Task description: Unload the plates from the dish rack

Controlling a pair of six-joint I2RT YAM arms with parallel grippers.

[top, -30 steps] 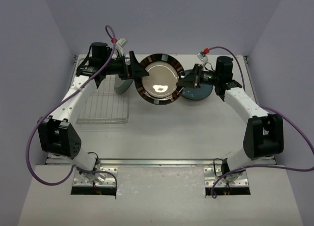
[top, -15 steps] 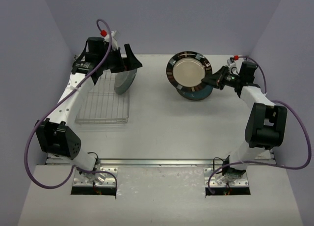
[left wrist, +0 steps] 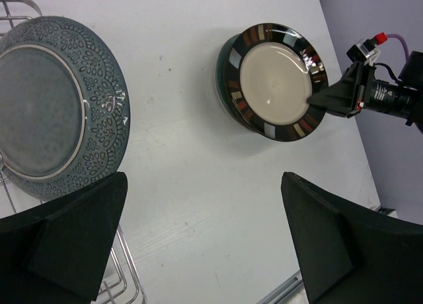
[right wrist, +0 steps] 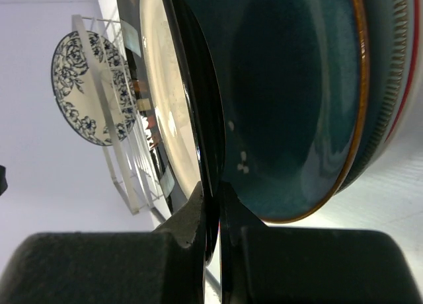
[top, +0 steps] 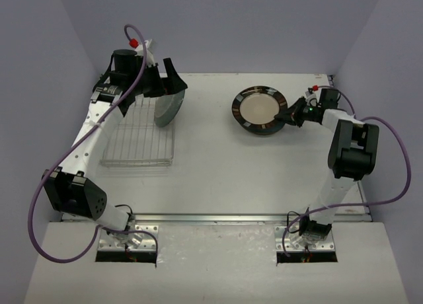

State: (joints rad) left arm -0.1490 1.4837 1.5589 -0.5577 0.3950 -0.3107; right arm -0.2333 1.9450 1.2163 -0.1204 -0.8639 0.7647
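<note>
My right gripper (top: 287, 115) is shut on the rim of a cream plate with a dark banded rim (top: 259, 108). This plate lies slightly tilted over a dark teal plate (right wrist: 297, 99), whose edge also shows in the left wrist view as the teal plate (left wrist: 221, 79). The fingertips (right wrist: 198, 215) pinch the dark rim of the cream plate (right wrist: 165, 106). A grey-blue patterned plate (top: 168, 110) stands upright at the far right end of the dish rack (top: 135, 145). My left gripper (top: 166, 78) hangs open just above it, with nothing between its fingers (left wrist: 66, 241). The grey-blue plate (left wrist: 56, 109) shows at that view's left.
The wire rack (left wrist: 129, 281) holds only that one plate. Purple cables loop out from both arms. A metal rail (top: 211, 218) runs along the table's near edge, and grey walls close in the back and sides.
My right gripper has carried the dark-rimmed plate to the right and lowered it over the teal plate. My left gripper has drawn back left over the rack, still open.
</note>
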